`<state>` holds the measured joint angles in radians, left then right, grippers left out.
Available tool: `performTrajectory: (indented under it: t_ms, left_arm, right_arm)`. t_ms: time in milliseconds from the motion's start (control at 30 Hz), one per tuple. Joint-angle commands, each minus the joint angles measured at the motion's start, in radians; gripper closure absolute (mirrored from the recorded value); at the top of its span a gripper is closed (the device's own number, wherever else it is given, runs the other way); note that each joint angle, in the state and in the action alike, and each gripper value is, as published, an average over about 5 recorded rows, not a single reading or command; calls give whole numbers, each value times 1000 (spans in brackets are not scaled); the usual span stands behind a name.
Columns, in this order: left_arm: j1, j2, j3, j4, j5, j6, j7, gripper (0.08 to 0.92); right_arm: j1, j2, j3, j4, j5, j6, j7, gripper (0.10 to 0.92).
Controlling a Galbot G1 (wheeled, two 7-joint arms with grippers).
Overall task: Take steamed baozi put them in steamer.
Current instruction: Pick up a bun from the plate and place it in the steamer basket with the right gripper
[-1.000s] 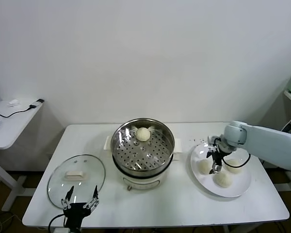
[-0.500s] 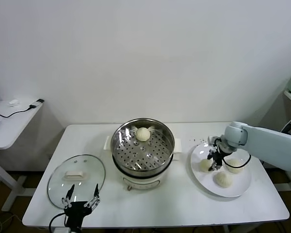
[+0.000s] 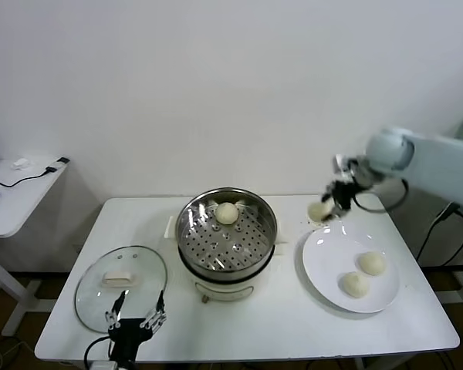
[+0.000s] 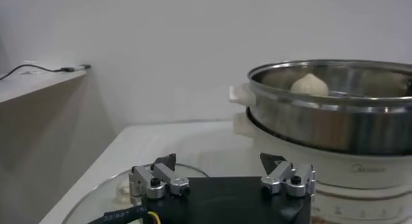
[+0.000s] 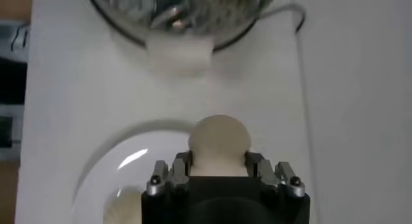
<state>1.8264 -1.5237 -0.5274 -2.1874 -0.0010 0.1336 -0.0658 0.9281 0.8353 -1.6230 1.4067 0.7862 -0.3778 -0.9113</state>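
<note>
My right gripper [image 3: 329, 205] is shut on a cream-white baozi [image 3: 319, 210] and holds it in the air above the far left rim of the white plate [image 3: 324, 262]. The right wrist view shows that baozi [image 5: 219, 143] clamped between both fingers. Two more baozi [image 3: 371, 263] [image 3: 356, 284] lie on the plate. The steel steamer [image 3: 264, 231] stands at the table's middle with one baozi [image 3: 228, 213] at the back of its perforated tray. My left gripper [image 3: 136, 317] waits open at the table's front edge by the glass lid.
The round glass lid [image 3: 143, 269] lies flat left of the steamer, with a cream handle on top. A side table [image 3: 15, 202] with cables stands at far left. In the left wrist view the steamer [image 4: 335, 119] rises to the right of the lid.
My right gripper closed on a baozi on the plate, then lifted it up and back toward the steamer. The plate now holds two baozi. The left arm barely moved.
</note>
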Motion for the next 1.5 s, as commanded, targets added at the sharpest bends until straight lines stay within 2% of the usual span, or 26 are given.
performTrajectory:
  t_ms: [33,233,500,800,1133,1233,1500]
  left_arm:
    - [0,3,9,-6,1,1,1,177]
    - [-5,10,1,-4,-2,0,2,177]
    - [-5,7,1,4,1,-2,1,177]
    - [-6,6,-4,16,2,-5,0,177]
    - [-8,6,-7,22,0,-10,-2,177]
    - [-10,6,-7,22,0,-10,-3,177]
    - [-8,5,-4,17,1,-11,-3,177]
  right_arm:
    - [235,195,-17,130,300,-119,86,457]
    - [73,373,50,170,371,-203,219,459]
    - [-136,522,73,17,297,-240,304,460]
    - [-312,591,99,-173,198,-247,329,457]
    - [-382,618,102,-238,147,-242,338,458]
    - [-394,618,105,-249,136,-236,344,424]
    - [-370,599,128,-231,123,-202,298,252]
